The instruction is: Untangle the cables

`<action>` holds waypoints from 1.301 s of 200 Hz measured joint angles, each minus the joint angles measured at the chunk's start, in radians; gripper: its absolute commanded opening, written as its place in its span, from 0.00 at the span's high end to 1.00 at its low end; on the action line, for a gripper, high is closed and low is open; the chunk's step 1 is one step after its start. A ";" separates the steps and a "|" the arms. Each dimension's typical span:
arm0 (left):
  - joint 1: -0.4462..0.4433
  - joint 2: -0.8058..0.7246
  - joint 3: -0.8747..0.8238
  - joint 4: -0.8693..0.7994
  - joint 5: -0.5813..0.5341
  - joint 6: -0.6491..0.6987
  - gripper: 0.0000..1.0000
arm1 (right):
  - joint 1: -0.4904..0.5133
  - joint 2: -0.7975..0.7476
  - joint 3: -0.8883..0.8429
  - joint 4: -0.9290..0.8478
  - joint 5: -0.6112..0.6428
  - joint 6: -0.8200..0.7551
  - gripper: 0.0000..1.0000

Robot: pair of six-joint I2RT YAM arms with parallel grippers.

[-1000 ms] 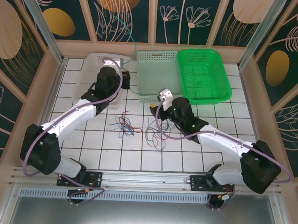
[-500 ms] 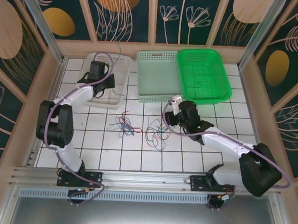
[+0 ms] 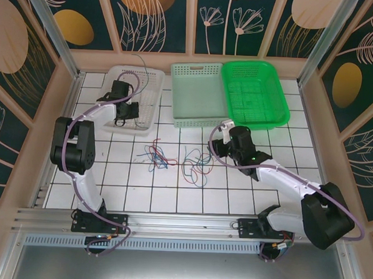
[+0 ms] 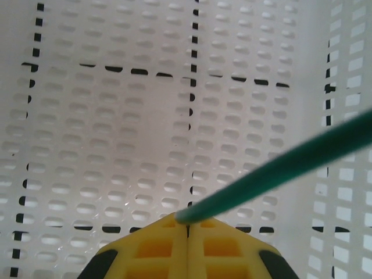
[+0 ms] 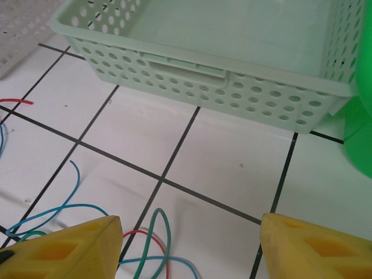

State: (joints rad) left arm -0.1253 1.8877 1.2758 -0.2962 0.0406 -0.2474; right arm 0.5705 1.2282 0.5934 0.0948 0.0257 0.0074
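Left claw [image 4: 187, 225] pinched shut on green cable [image 4: 279, 165] over white basket [image 4: 87, 116]. Right claw [image 5: 189, 238] spread, nearer the tangle [image 3: 194, 165], which lies just left of it on the table [image 3: 247, 180].

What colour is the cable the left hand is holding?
Green. The cable in the left hand shows best in the left wrist view.

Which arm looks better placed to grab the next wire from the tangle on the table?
Right, probably. The right gripper is open and hovers just beside the tangled wires. The left gripper is busy, shut on a green wire over the white basket.
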 measured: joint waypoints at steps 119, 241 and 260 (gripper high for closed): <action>-0.003 -0.150 -0.006 -0.018 0.024 0.000 0.34 | -0.014 0.154 0.051 -0.055 -0.135 0.074 0.36; -0.124 -0.354 -0.115 0.072 -0.012 0.009 0.30 | -0.066 0.304 0.126 -0.122 -0.328 0.148 0.62; -0.124 -0.358 -0.125 0.084 -0.017 0.008 0.31 | -0.066 0.304 0.127 -0.122 -0.356 0.146 0.65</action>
State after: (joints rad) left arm -0.2489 1.5295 1.1507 -0.2127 0.0238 -0.2390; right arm 0.5049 1.5326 0.7200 -0.0277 -0.3302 0.1539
